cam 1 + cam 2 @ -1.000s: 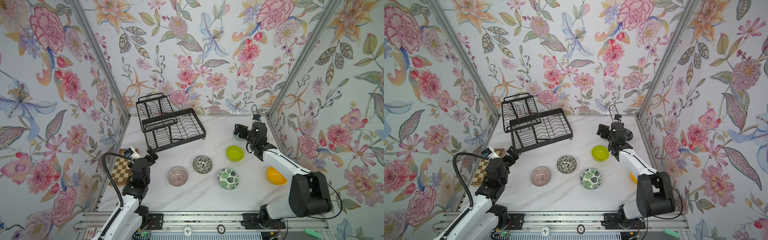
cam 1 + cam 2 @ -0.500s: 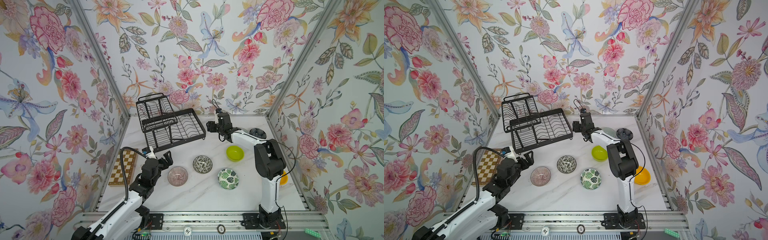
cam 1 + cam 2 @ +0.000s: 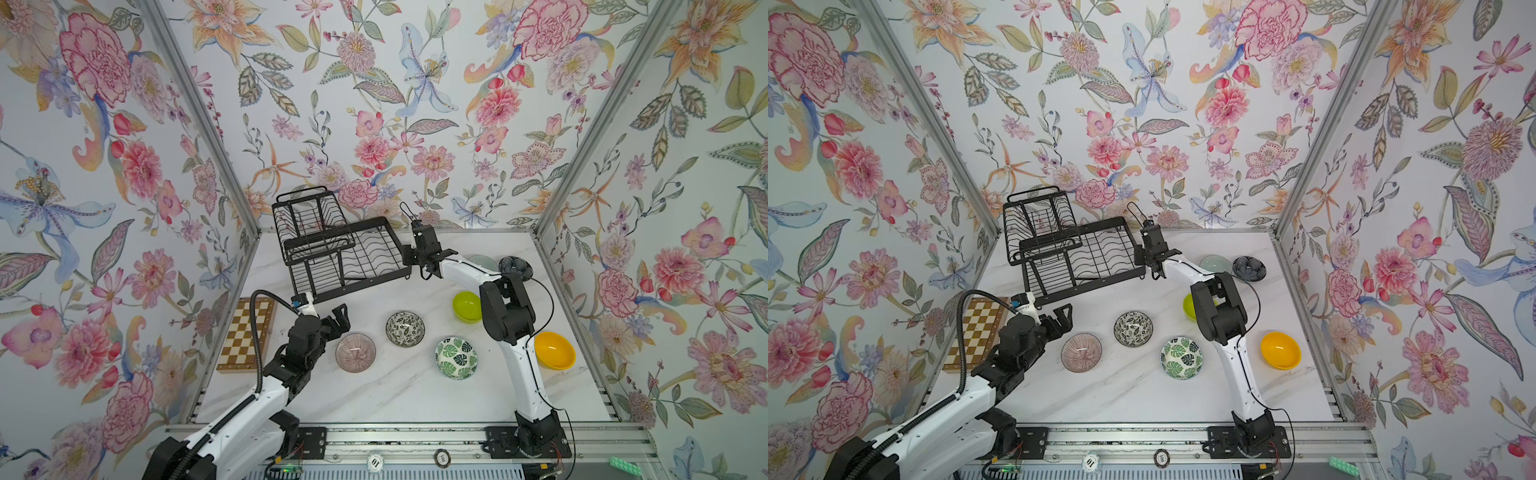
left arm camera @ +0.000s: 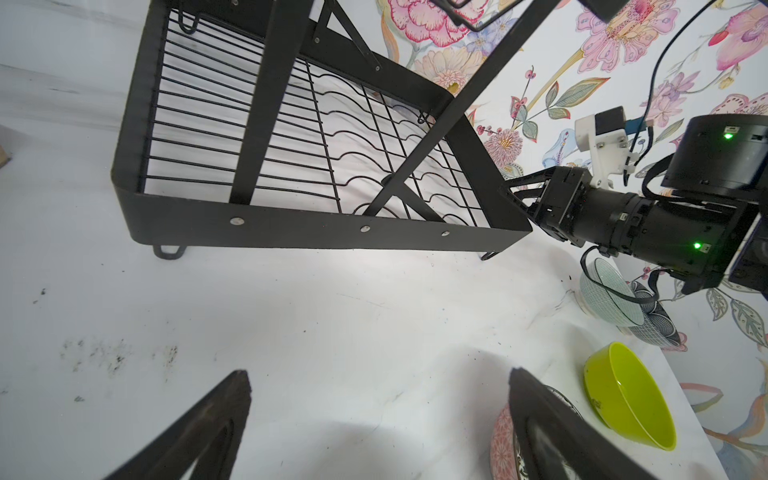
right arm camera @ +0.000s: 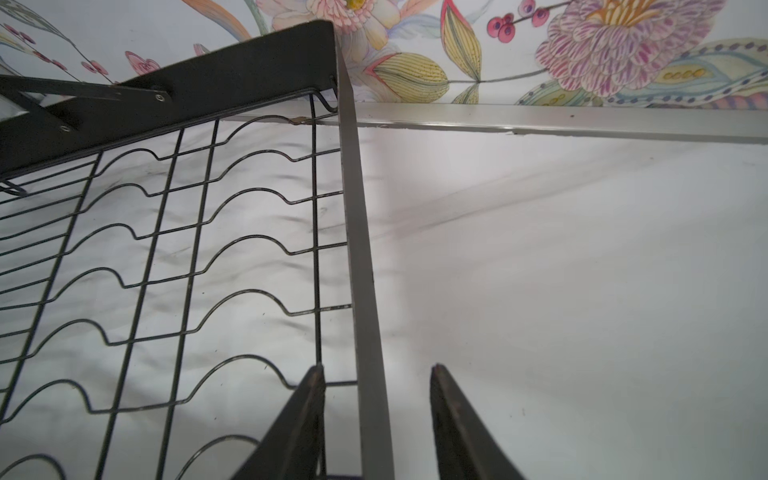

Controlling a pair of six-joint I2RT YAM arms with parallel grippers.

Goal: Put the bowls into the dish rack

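- Dish rack (image 3: 357,286) sits back-left on the table (image 3: 395,399), skewed to its edges. Both tiers look empty, so I judge none of the seven bowls is loaded.
- Bowls: pink ribbed bowl (image 3: 355,352), black-and-white bowl (image 3: 405,328) and leaf-print bowl (image 3: 456,358) sit in a loose row out front. Lime bowl (image 3: 465,305) and orange-yellow bowl (image 3: 555,350) are to the right. Celadon bowl (image 3: 1214,264) and dark blue bowl (image 3: 1249,268) sit side by side near the back wall.
- Right gripper (image 5: 376,370): partly open, straddling the lower tray's end wall. One finger is inside over the wires, one outside. Nothing clamped, and there's a visible gap on the outer side.
- Left gripper (image 3: 337,320): wide open, empty, just beside the pink ribbed bowl.
- Risk: a pinch on that thin wall could slip or tip the rack if I pull off-axis.
- Risk: dragging the rack forward could sweep the black-and-white bowl or the lime bowl — both are near its front edge.
- Risk: the right forearm runs just in front of the celadon bowl, so a swing back could knock it.
- Risk: if the left gripper drops as it is, a finger could clip the pink rim and flip the bowl.
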